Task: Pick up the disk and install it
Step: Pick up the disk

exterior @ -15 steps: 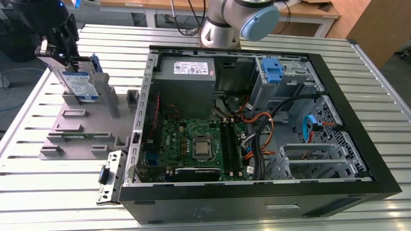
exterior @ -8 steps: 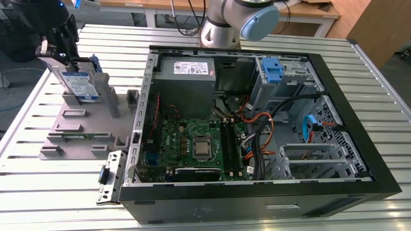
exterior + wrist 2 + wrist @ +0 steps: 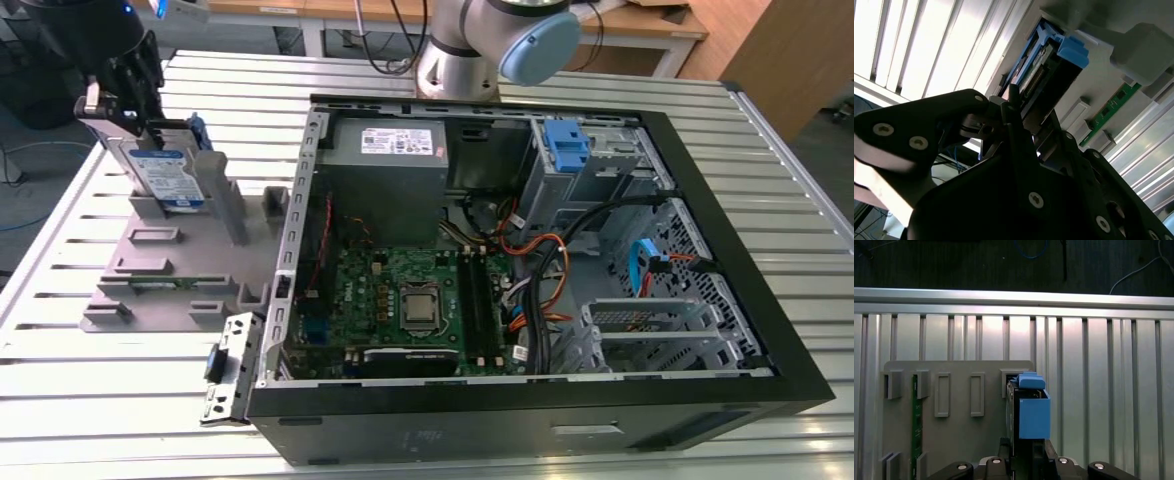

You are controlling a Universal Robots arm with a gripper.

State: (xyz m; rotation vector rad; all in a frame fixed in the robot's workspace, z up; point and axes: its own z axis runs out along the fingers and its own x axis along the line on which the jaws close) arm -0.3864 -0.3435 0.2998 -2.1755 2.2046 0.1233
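Found the gripper (image 3: 127,125) clenched on the disk (image 3: 168,172), closed over its upper end and pressing the two flat faces, as read from the exterior view and both wrist views. Saw the disk standing on edge, leaning a little, in a slot of the grey fixture (image 3: 174,265) on the slatted table (image 3: 120,400), at the exterior view's left and well apart from the open computer case (image 3: 534,432). Made out one blue side rail (image 3: 1034,417) just beside the slot wall in the first wrist view.

Judged the hold narrow and high, likely to let so long a plate swing or slide under any sideways tug. Judged the lean a hazard too, liable to scrape a rail on the slot wall or drag the fixture along with its green memory stick (image 3: 916,425).

Further out, noted thick cables (image 3: 587,225) looping near the bay by the blue latch (image 3: 567,148), apt to snag a rail, skew the entry and jam it.
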